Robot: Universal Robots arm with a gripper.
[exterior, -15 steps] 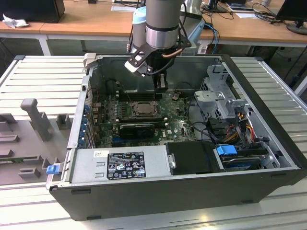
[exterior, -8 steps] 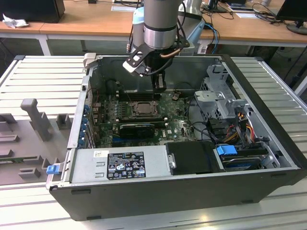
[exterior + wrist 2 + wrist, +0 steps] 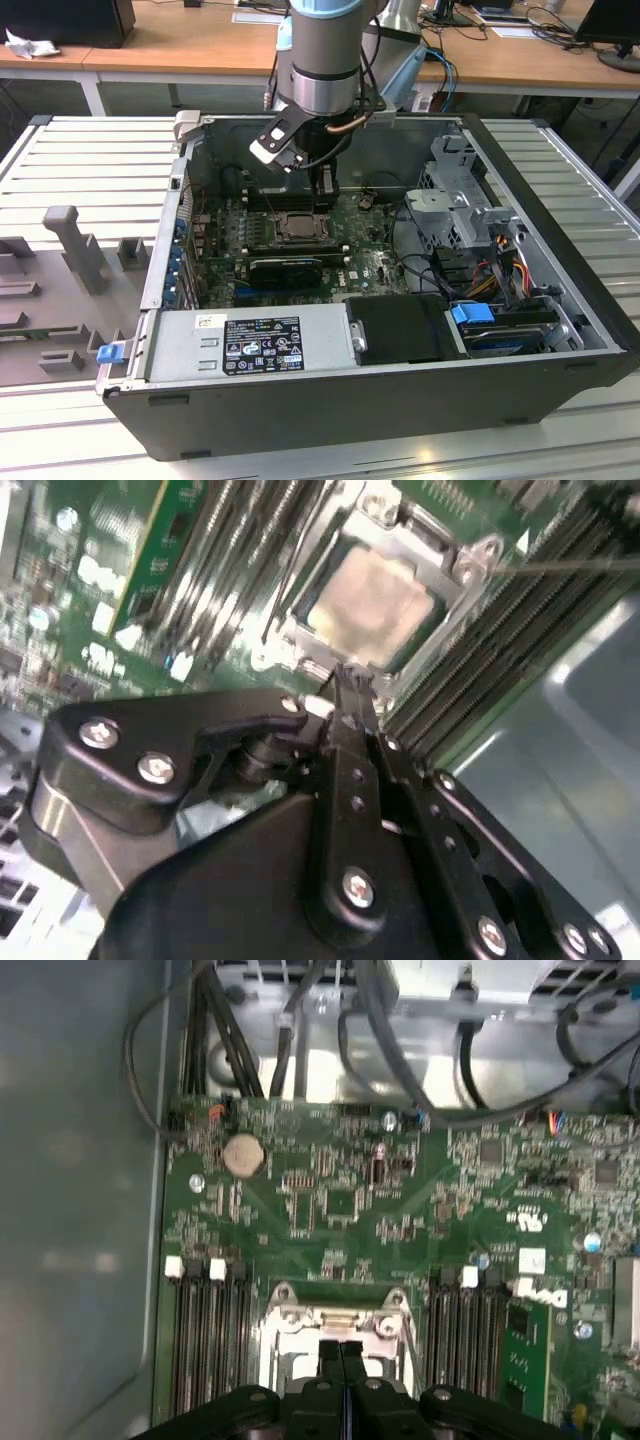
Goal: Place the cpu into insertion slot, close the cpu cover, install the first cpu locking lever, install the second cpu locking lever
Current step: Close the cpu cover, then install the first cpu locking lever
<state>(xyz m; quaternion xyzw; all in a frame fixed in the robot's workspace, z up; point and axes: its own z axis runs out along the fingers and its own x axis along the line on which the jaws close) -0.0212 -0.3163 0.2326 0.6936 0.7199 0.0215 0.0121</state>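
Entry: cpu [image 3: 375,600], a small flat square chip with a pale silver-grey metal top, seated in the insertion slot [image 3: 297,225], a square dark silver-rimmed socket on the green motherboard [image 3: 340,1200]. Around the cpu: cpu cover [image 3: 455,580], a thin silver metal frame, apparently lowered flat; lever state cannot be told. Just beside the cpu, at the cover's edge: black fingers [image 3: 345,730], pressed together, gripping nothing; contact with the frame unclear. Flanking the cpu: long black memory slots [image 3: 200,1330]. Risk, as judged: bearing down off-centre, the tips could slip off the frame, scrape the chip or skew the cover. The second wrist view gives the chip top within its frame. The first wrist view adds a round silver coin cell [image 3: 243,1155] well beyond the cpu. The exterior view adds the grey arm [image 3: 320,60] above it and the dark open computer case [image 3: 380,400] on the pale slatted surface [image 3: 90,150].
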